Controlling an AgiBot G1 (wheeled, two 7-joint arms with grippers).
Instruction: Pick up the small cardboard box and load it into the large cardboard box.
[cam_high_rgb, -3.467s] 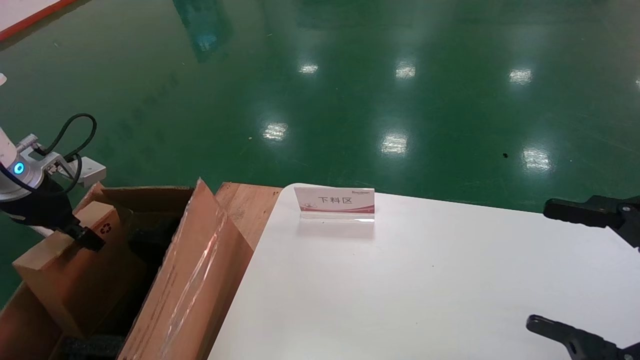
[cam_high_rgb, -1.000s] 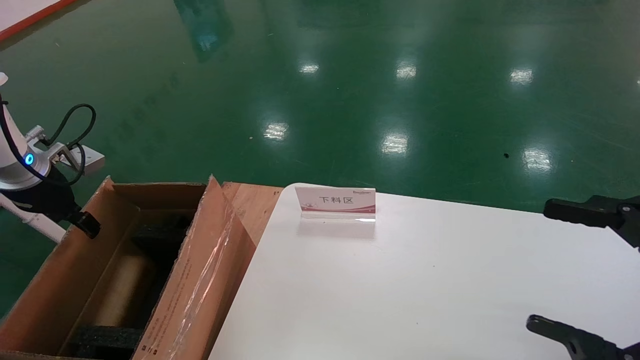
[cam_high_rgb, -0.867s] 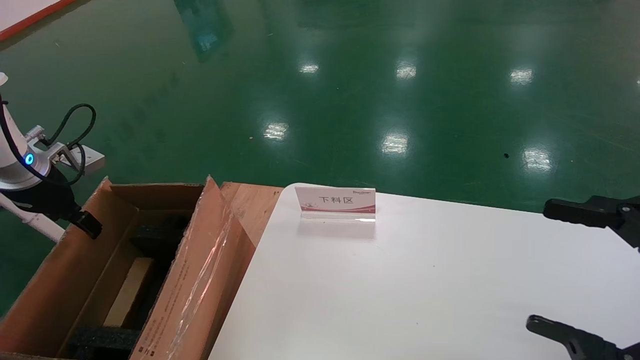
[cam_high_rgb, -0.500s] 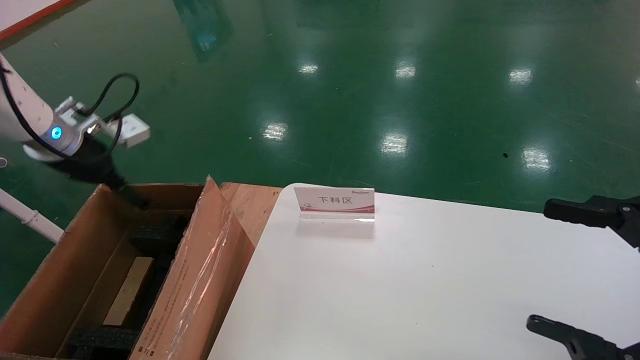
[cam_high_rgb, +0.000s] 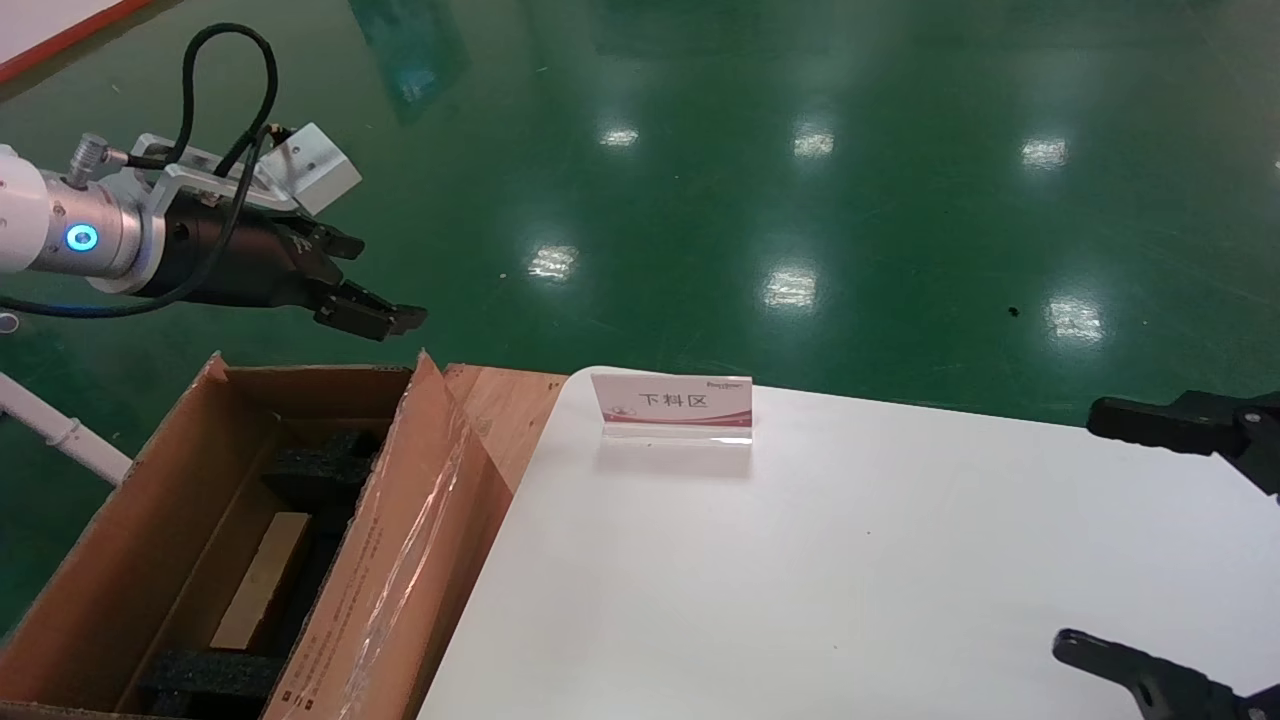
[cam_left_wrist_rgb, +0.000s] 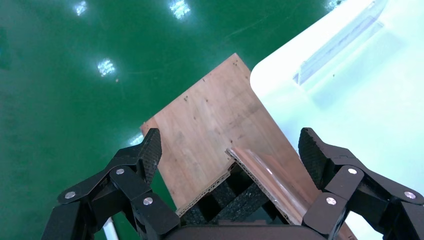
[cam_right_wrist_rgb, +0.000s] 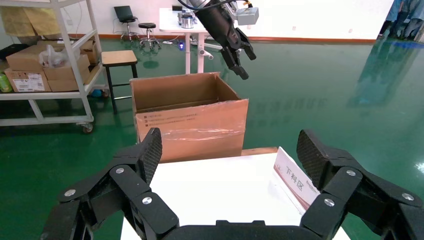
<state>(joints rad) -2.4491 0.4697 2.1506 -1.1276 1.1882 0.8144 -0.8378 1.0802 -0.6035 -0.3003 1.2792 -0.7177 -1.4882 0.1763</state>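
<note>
The small cardboard box (cam_high_rgb: 262, 578) stands on edge inside the large cardboard box (cam_high_rgb: 400, 560), between strips of black foam (cam_high_rgb: 318, 462); only its top edge shows. My left gripper (cam_high_rgb: 385, 318) is open and empty, raised above the carton's far edge. The left wrist view shows my left gripper (cam_left_wrist_rgb: 231, 142) open over a carton corner (cam_left_wrist_rgb: 272, 175) and foam (cam_left_wrist_rgb: 240, 197). My right gripper (cam_high_rgb: 1100, 535) is open and empty over the table's right side. In the right wrist view my right gripper (cam_right_wrist_rgb: 227, 145) faces the carton (cam_right_wrist_rgb: 190, 120) and my left gripper (cam_right_wrist_rgb: 242, 62).
A white table (cam_high_rgb: 850, 580) carries a small sign stand (cam_high_rgb: 672, 405). A wooden board (cam_high_rgb: 500, 400) lies between table and carton. A white pipe (cam_high_rgb: 60, 435) runs at far left. A shelf rack (cam_right_wrist_rgb: 45, 65) and a stool (cam_right_wrist_rgb: 120, 60) stand behind the carton.
My left gripper let go of the small box, which dropped into the large box. The gripper then rose and swung right, above the carton's far edge. The right arm has not moved.
</note>
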